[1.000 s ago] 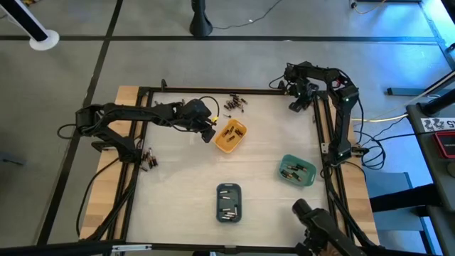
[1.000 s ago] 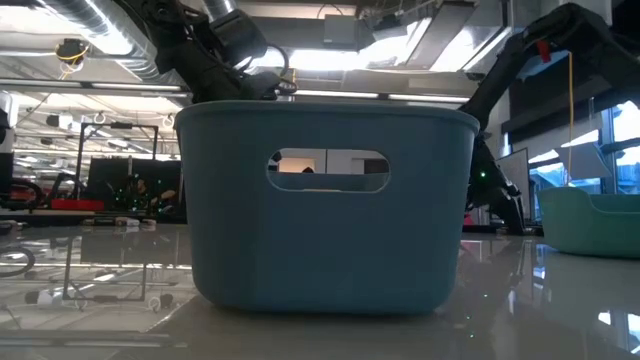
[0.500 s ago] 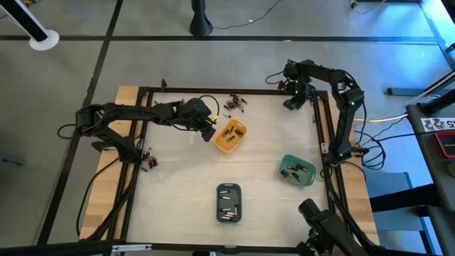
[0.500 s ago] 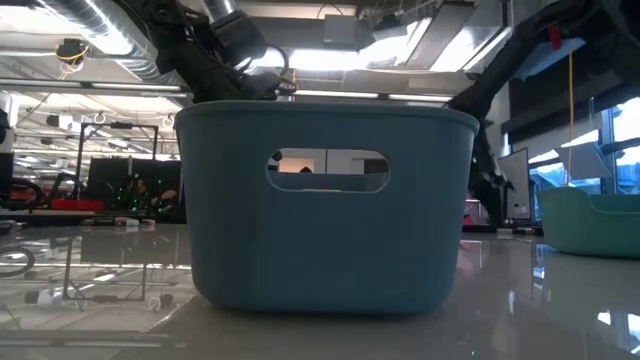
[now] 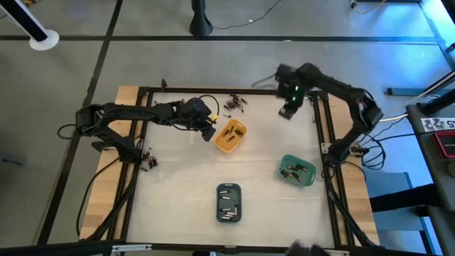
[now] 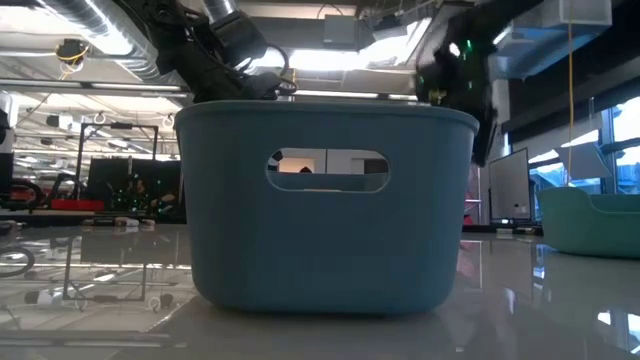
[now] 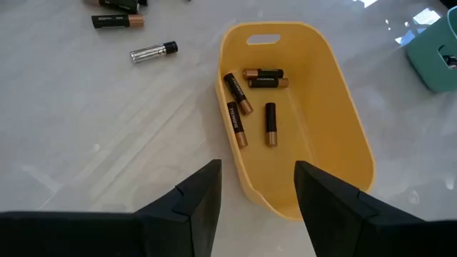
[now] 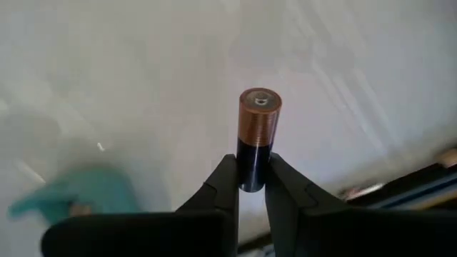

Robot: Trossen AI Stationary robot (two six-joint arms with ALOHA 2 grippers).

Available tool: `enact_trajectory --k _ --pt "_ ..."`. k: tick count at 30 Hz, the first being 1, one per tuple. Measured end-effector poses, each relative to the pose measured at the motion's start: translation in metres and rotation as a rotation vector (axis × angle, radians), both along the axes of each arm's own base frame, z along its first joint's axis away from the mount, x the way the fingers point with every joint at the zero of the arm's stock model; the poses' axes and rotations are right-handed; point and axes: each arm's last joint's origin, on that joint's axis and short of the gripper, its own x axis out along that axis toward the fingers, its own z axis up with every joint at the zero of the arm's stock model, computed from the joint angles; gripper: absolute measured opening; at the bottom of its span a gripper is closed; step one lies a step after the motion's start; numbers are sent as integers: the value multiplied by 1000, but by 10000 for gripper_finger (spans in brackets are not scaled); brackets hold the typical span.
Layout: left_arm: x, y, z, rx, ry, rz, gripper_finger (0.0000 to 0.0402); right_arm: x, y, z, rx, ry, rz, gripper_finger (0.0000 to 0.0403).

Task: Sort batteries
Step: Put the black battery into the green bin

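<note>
The batteries lie in a loose heap [image 5: 234, 104] at the table's far edge, and two loose ones [image 7: 153, 52] show in the left wrist view. More lie in the orange tray [image 5: 230, 136], the green tray [image 5: 297, 171] and the slate-blue tray [image 5: 228, 202]. My left gripper [image 7: 257, 203] hangs open over the orange tray's [image 7: 300, 143] near left end and holds nothing. My right gripper [image 5: 286, 110] is high above the table's far right part, shut on a black-and-copper battery [image 8: 258, 121]. My right gripper pinches the battery's black end [image 8: 251, 158] between its two fingertips. The fingers point down. The battery stands across them, its copper end tilted up toward the wrist camera. It is lifted clear of the table.
In the low view the slate-blue tray [image 6: 325, 200] fills the middle and hides most of the table behind it; the green tray [image 6: 590, 220] shows at the right. A black frame [image 5: 320, 128] runs round the table. A cluster of small things [image 5: 148, 159] sits at the left rail.
My right gripper has risen from low over the table's far right corner and shifted slightly toward the table's left, its arm swinging outward to the right. In the low view it has come into sight above the slate-blue tray.
</note>
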Motion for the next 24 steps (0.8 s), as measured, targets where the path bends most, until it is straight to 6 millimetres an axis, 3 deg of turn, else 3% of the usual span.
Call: enact_trajectory --k 7,13,18,24 --pt "0 -1 0 18 5 -22 166 24 104 9 34 63 187 40" --pt "0 0 0 44 12 -49 166 26 172 -16 103 145 210 40" --pt "0 0 0 56 14 -62 166 19 204 -50 169 198 195 40" --pt "0 0 0 71 18 -80 166 3 214 -71 187 316 124 40"
